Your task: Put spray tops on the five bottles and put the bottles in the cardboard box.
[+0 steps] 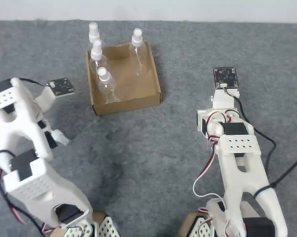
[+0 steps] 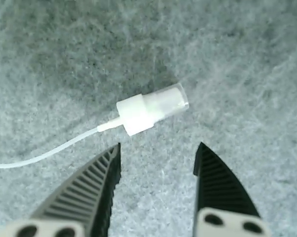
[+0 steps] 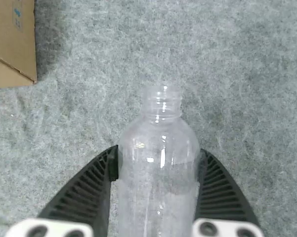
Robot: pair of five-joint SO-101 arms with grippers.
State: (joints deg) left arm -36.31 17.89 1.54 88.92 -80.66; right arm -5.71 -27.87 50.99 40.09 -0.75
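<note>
A white spray top [image 2: 150,108] with a clear cap and a thin dip tube lies on the grey carpet. My left gripper [image 2: 158,163] hovers just over it, open, both fingertips just short of it and neither touching it. In the high view the spray top [image 1: 63,139] lies by the left arm's tip. My right gripper [image 3: 158,155] is shut on a clear bottle [image 3: 160,163] whose threaded neck is bare. Several bottles with spray tops [image 1: 105,81] stand at the cardboard box [image 1: 126,104].
The right arm [image 1: 237,143] stands over its bottle in the high view and hides it. A corner of the cardboard box [image 3: 12,39] lies ahead of the right gripper. Open grey carpet [image 1: 138,158] stretches between the two arms.
</note>
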